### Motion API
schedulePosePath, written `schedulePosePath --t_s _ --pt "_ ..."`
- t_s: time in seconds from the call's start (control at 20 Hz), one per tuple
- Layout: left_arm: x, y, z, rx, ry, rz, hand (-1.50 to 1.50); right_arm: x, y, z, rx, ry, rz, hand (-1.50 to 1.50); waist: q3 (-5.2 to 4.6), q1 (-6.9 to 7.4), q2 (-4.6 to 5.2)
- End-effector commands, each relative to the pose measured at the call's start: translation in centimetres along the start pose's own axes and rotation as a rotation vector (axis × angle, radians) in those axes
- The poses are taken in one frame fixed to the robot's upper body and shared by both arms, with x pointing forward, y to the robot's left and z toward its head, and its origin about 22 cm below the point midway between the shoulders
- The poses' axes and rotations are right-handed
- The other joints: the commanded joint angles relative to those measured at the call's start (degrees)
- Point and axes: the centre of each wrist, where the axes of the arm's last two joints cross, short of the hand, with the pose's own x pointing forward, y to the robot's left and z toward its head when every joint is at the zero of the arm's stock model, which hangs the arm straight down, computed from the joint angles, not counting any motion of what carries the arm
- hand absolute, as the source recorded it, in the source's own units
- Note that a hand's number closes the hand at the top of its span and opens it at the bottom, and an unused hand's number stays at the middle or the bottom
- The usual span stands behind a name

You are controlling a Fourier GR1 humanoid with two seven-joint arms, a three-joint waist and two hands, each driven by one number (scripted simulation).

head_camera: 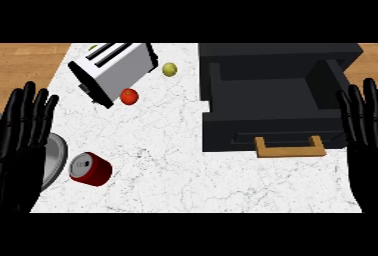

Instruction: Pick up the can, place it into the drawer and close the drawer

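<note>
1. Looking steeply down in the head view, a white marble counter (221,190) fills the middle, with wooden floor (33,62) showing at the upper left.
2. Left hand (26,135): at the 9 o'clock edge, fingers straight and spread, pointing toward 12 o'clock, holding nothing; it overlaps the left part of a grey plate (55,160).
3. Right hand (362,125): at the 3 o'clock edge, fingers likewise straight and apart, upright, holding nothing, overlapping the drawer's right side.
4. Can (91,169): red with a silver top, standing upright on the counter at about 8 o'clock, just beside the plate's right rim and near the left hand, untouched by either hand.
5. Drawer (273,100): a dark open box at about 2 o'clock, its interior showing nothing inside; a wooden handle (290,147) projects from its front edge toward 6 o'clock. The can lies well apart from it, across the counter.
6. Toaster (114,70): silver and black, set at an angle at about 11 o'clock.
7. Red tomato (129,96): just beside the toaster's lower right corner.
8. Yellow-green fruit (170,69): between the toaster and the drawer, near 12 o'clock.
</note>
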Motion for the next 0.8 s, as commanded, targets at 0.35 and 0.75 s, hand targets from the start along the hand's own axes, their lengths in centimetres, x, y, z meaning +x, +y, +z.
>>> schedulePosePath --t_s 0.35,0.75 --pt "-1.9 6.5 2.2 -0.434 0.239 0.112 -1.5 -2.2 -1.5 3.4 -0.185 0.306 0.017 -1.5 -1.64 0.58 3.31" --pt "0.4 16.1 3.1 -0.504 0.249 0.137 -1.5 -0.5 -4.2 2.6 -0.221 0.354 0.047 -1.5 -1.49 1.55 2.99"
